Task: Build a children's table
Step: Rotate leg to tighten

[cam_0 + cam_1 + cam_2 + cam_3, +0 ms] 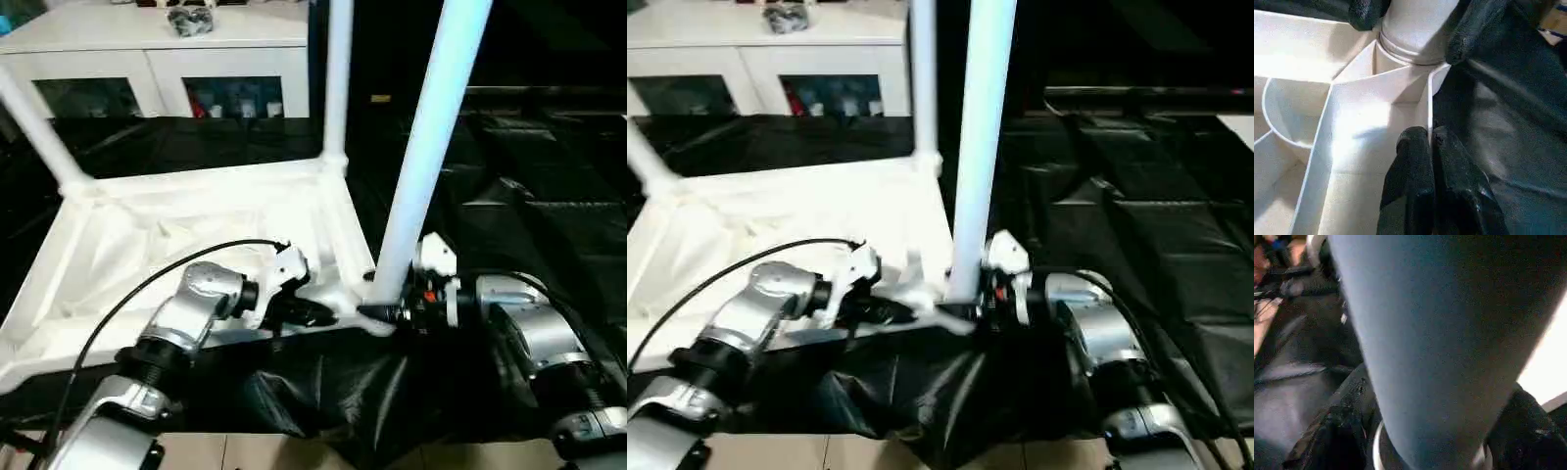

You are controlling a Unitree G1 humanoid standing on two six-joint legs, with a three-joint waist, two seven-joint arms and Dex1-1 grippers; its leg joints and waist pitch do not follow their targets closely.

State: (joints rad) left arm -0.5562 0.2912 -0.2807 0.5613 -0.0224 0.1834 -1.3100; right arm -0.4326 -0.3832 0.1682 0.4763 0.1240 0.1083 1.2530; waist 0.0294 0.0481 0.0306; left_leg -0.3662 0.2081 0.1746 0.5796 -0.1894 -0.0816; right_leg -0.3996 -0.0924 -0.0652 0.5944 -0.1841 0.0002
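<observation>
The white tabletop (196,225) lies upside down on black sheeting, ribbed underside up. Three white legs stand in its corner sockets: one at the far left (39,127), one at the far right (338,78) and one at the near right (421,157). My right gripper (382,311) is shut on the base of the near right leg (1440,333), one finger (1342,426) on each side just above the socket. My left gripper (1431,142) is shut on the tabletop's thin rim wall (1428,107) beside that socket, and the right gripper's fingers (1469,29) show beyond it at the leg.
A white cabinet (157,39) with glass doors stands behind the tabletop, with a dark bundle (191,20) on top. Black sheeting (529,196) covers the surface to the right and hangs over the near edge. A black cable (147,284) arcs over my left forearm.
</observation>
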